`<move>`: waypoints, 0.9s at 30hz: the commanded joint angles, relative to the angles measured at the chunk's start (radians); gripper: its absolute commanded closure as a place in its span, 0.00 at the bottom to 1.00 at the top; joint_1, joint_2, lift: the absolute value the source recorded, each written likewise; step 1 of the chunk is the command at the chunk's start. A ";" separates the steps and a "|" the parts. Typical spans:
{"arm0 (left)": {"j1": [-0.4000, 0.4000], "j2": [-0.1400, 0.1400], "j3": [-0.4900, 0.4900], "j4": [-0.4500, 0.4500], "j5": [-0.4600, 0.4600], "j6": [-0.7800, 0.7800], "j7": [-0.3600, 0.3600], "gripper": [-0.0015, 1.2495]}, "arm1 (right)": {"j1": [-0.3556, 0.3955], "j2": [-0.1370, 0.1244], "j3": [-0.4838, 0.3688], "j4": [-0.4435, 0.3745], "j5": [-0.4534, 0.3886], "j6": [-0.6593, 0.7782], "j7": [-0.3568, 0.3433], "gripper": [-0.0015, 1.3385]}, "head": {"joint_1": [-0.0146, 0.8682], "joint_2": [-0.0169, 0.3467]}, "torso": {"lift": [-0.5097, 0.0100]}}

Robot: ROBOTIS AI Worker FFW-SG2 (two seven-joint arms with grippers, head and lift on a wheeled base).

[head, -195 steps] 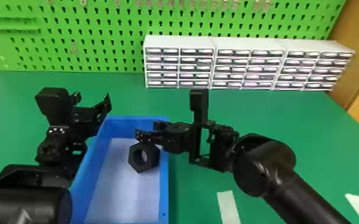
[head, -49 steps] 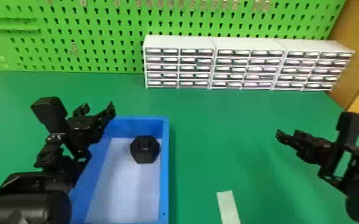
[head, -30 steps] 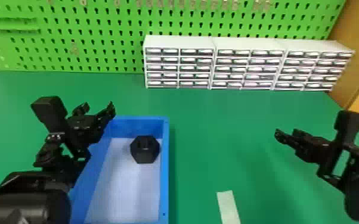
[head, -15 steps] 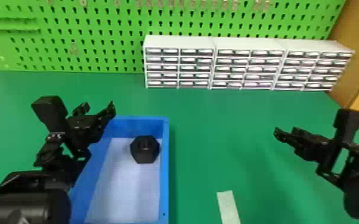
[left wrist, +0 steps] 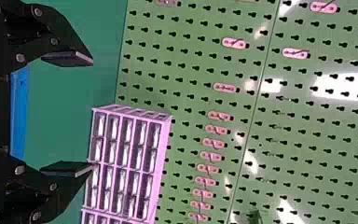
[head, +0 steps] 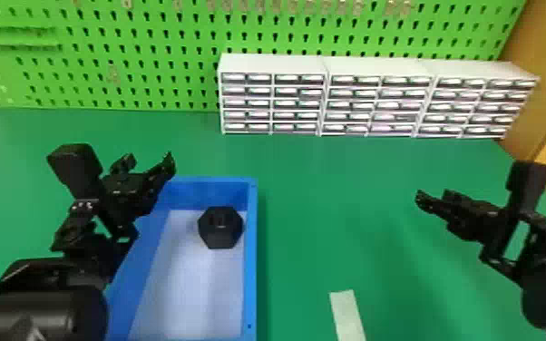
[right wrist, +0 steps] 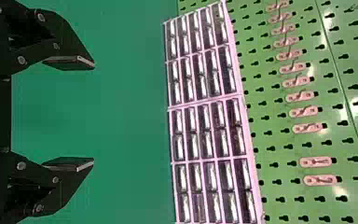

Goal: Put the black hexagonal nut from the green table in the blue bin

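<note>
A black hexagonal nut lies in a blue bin on a green tabletop. It is on the bin's pale floor, toward the far end and close to the right wall. Its dark centre is hard to make out. The bin's near end is cut off by the bottom edge of the head view, and part of its left side is hidden behind the left arm.

The left gripper is over the bin's far left corner, its jaws apart with nothing between them. The right gripper is above the tabletop, well to the right of the bin, its jaws also apart and empty; its arm runs out of view at the right.

White drawer units stand at the back, their contents blurred, before a green pegboard cropped at the top. A pale strip is cut off at the bottom.
</note>
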 commanded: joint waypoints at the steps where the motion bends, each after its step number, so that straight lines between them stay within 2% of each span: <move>1: 0.000 0.000 0.000 0.000 0.000 0.000 0.000 0.37 | -0.002 0.000 0.002 0.000 0.000 0.000 -0.001 0.39 | 0.80 0.07 | 0.79; 27: -0.003 0.000 0.000 0.000 0.000 0.000 0.000 0.37 | -0.005 0.000 0.009 0.000 -0.003 0.000 0.001 0.39 | 0.80 0.07 | 0.79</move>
